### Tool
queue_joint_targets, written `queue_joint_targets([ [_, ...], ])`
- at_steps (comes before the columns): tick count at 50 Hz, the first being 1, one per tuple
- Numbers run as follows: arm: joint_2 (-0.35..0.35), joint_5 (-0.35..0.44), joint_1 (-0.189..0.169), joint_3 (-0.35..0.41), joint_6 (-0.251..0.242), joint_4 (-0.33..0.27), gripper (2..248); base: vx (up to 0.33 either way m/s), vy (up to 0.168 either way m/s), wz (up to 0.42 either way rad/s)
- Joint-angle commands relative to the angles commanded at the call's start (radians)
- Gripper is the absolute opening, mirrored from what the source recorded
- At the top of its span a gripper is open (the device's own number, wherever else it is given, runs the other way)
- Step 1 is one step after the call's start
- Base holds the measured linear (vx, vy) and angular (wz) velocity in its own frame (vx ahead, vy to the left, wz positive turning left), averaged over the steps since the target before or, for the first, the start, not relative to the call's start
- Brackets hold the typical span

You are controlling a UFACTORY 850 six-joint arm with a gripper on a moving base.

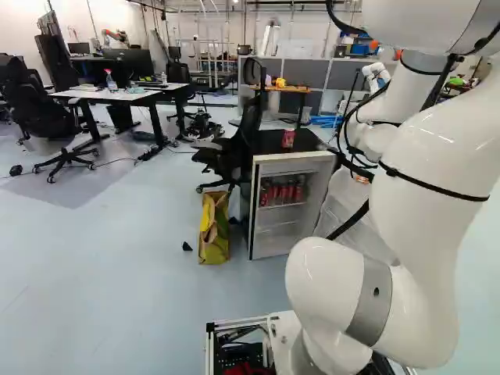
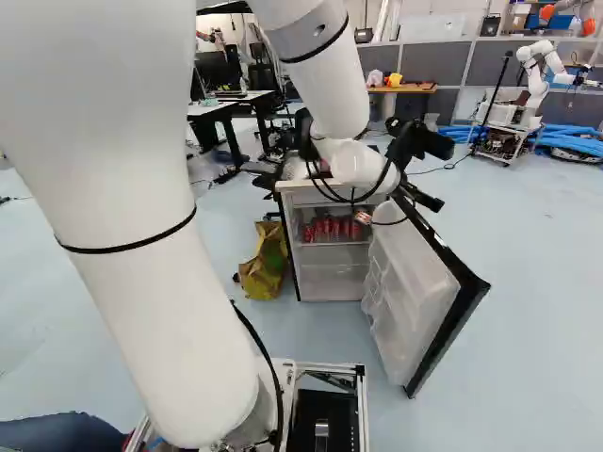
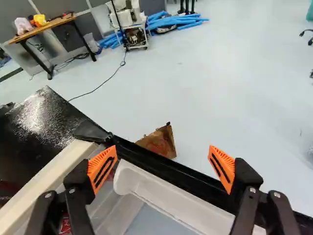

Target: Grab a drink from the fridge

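Note:
My gripper (image 2: 437,175) hangs over the fridge's opened door (image 2: 416,273) in the right base view. In the wrist view my gripper (image 3: 163,162) stands open with nothing gripped, above the door's black edge (image 3: 188,174) and white inner bin (image 3: 171,193). The fridge (image 1: 285,228) is open at the front. Red drink cans (image 1: 283,192) stand in a row on its upper shelf, also visible in the right base view. Another red can (image 1: 288,138) stands on the fridge's black top. Part of a red can (image 3: 65,224) shows beside one finger in the wrist view.
A yellow and brown bag (image 1: 213,227) stands beside the fridge, with a black office chair (image 1: 233,148) behind it. Brown cardboard (image 3: 160,142) shows beyond the door's edge. Desks (image 1: 109,94) are farther back. Another robot (image 2: 535,80) stands by blue tubes (image 2: 571,139).

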Motion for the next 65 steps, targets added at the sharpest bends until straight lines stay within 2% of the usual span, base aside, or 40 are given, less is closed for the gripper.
queue_joint_targets([
  [35, -0.02, -0.308, -0.083, -0.112, 0.0, 0.13, 247, 0.0, 0.0, 0.0],
  [48, -0.027, -0.401, -0.113, -0.155, 0.0, 0.155, 247, 0.0, 0.0, 0.0],
  [65, -0.082, -0.514, -0.151, -0.219, 0.0, 0.182, 247, 0.0, 0.0, 0.0],
])
